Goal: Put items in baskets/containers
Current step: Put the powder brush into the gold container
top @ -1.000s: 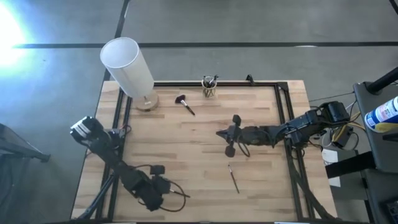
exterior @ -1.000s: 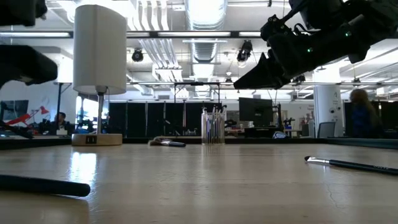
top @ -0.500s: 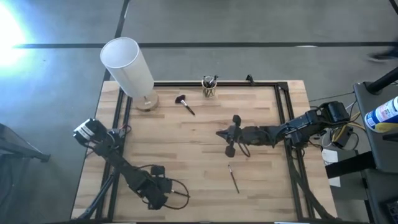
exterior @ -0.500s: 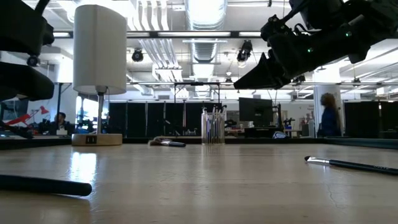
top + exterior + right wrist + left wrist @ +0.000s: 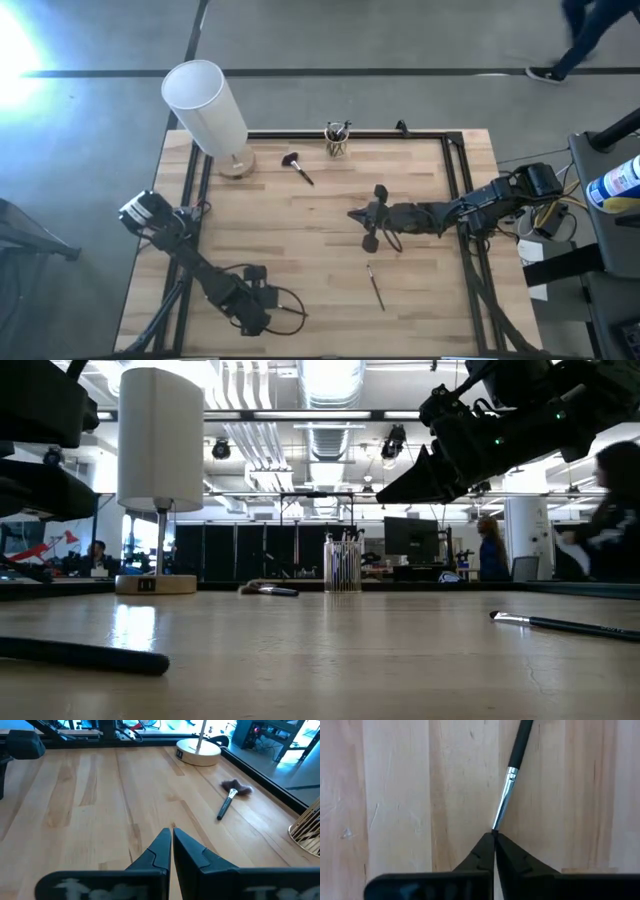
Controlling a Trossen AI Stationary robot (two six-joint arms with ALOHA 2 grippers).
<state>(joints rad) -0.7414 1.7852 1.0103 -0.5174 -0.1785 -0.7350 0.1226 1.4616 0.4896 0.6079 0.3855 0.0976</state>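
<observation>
My left gripper (image 5: pixel 494 839) is near the table's near left corner (image 5: pixel 255 298), shut at the tip of a thin dark brush (image 5: pixel 512 770) with a silver ferrule. The brush's handle shows low at the near edge (image 5: pixel 90 656). My right gripper (image 5: pixel 171 834) is shut and empty, hovering above the middle right of the table (image 5: pixel 352 214). The gold wire cup (image 5: pixel 337 140) holds several brushes at the far edge. A bushy brush (image 5: pixel 296 166) and a thin brush (image 5: pixel 376 286) lie flat on the table. My left gripper pinches the brush's bristle tip (image 5: pixel 495 829), just past the silver ferrule, between its two fingertips. The fingers come from above, and the brush runs straight on from them. Its handle (image 5: pixel 120 659) lies low along the table top.
A white cylinder lamp (image 5: pixel 208 110) on a round base stands at the far left corner. A black rail (image 5: pixel 400 133) frames the table. Cables loop beside my left gripper (image 5: pixel 290 308). People move in the room beyond the table.
My left gripper has gone a little toward the table's right edge. The brush has slid along the table with it, its free end now farther right in the low view. My right gripper has kept still.
</observation>
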